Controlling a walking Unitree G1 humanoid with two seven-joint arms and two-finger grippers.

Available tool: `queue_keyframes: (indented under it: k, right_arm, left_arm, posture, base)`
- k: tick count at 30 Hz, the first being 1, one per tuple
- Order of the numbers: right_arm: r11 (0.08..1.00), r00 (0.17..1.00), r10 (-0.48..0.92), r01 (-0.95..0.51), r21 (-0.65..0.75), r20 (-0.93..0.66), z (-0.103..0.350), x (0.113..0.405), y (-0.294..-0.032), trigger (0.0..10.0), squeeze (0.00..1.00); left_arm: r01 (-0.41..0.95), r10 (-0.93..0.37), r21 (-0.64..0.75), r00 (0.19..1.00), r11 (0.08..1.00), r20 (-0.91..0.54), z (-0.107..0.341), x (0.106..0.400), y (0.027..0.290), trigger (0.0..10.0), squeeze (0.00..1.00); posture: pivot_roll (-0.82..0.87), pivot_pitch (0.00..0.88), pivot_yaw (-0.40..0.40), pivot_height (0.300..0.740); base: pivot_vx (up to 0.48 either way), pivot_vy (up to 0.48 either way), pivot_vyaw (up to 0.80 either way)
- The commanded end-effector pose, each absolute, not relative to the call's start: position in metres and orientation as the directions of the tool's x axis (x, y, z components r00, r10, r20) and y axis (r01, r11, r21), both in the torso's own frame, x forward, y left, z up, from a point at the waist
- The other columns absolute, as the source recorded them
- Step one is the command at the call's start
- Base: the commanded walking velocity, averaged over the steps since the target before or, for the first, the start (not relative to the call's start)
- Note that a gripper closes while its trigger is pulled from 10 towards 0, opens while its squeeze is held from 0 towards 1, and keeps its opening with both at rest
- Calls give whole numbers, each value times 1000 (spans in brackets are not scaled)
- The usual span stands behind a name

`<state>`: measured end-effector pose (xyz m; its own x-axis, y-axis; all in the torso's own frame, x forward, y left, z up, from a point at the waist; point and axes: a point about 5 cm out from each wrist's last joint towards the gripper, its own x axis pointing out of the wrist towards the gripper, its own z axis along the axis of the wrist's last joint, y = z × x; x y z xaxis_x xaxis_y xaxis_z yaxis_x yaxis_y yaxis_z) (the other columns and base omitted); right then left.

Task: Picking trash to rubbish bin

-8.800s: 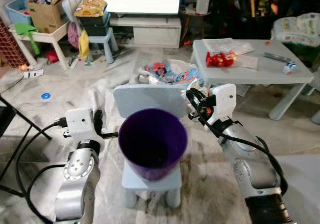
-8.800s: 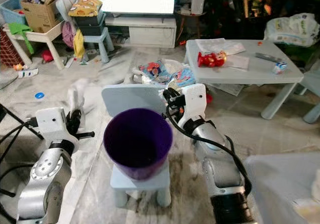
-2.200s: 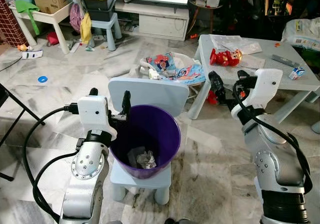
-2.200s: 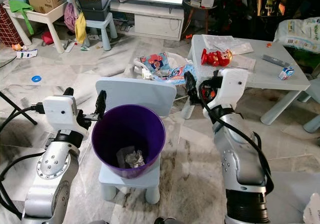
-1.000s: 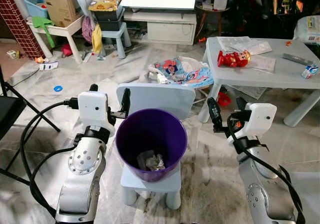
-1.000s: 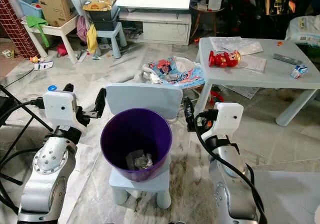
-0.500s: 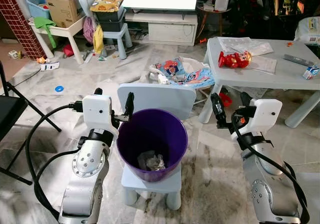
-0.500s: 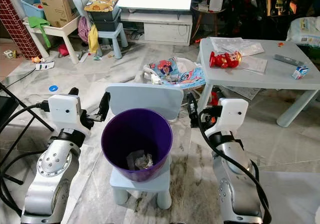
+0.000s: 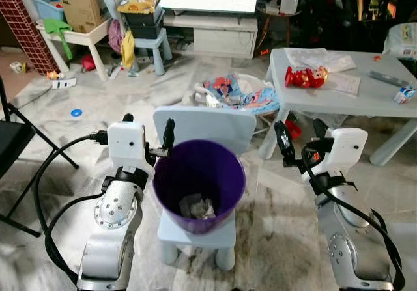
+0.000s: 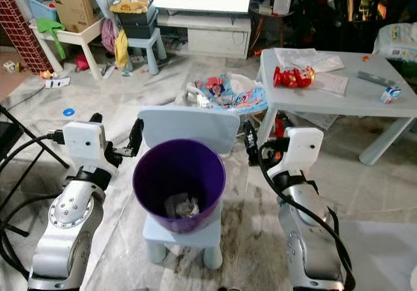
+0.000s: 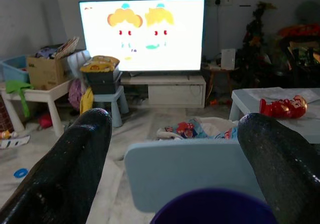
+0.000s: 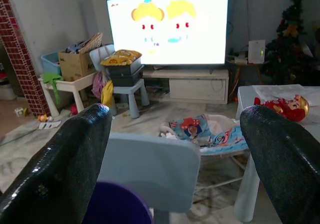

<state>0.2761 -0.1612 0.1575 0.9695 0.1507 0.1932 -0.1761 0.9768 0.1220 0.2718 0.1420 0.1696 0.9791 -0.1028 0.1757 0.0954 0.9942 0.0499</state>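
Crumpled grey trash (image 9: pixel 197 207) inside round purple plastic bin (image 9: pixel 198 185) on pale blue child's chair (image 9: pixel 203 126) — between left gripper (image 9: pixel 146 135) and right gripper (image 9: pixel 296 138), both spread, holding nothing.

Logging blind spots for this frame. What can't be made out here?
- Trash in the bin: crumpled and small in the eye views, so what it is stays unclear; the bin wall hides the rest of the bottom.
- Chair seat: mostly under the bin.
- Carton on the table: too small to read.
- Left gripper and right gripper: open, holding nothing.
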Motion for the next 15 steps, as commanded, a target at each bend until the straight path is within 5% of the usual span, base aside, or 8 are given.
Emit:
queue_keyframes:
  k: [1,15]
  right_arm:
    - [976,970,161,-184,115,184,157,276,-162,10000,0]
    - [977,970,167,-187,99,179,159,275,-166,10000,0]
  left_arm:
    - [96,-102,42,982,994,156,166,271,143,10000,0]
    - [93,-96,27,984,995,150,163,271,140,10000,0]
  posture:
    - [58,62,-49,740]
    - [43,70,-63,740]
  base:
    - [-311,0,0]
    - [-308,0,0]
